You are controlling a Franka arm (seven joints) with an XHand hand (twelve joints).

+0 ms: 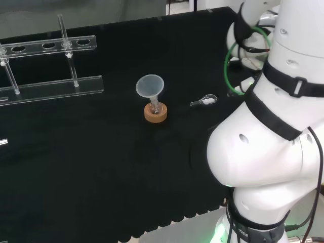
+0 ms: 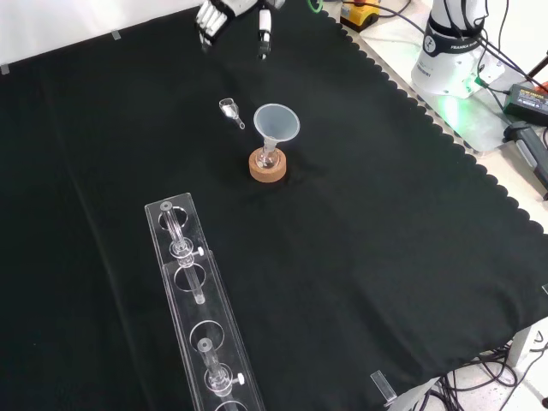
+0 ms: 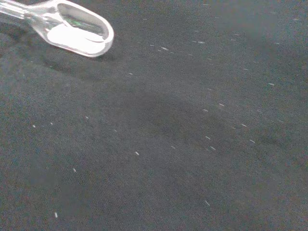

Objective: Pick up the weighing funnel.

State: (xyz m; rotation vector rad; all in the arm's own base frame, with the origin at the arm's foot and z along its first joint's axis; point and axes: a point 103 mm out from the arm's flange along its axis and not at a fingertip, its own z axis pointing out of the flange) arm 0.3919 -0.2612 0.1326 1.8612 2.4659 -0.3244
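We see a table draped in black cloth, its scalloped edge running down the right of the front view, with cables and the arm's base on the pale surface beyond it. The white arm takes up the right of the head view. A long clear rack lies at lower left of the front view. Near the centre, the funnel stands mouth up in a small flask on a cork ring.

At the top edge of the front view the robot hand hangs above the cloth, fingers relaxed and apart, holding nothing.

The weighing funnel lies on the cloth just up and left of the funnel in the front view, well below the robot hand. In the wrist view it is a clear, rounded scoop with a white patch in its bowl and a short stem. Bare cloth surrounds it on every side but the funnel's.
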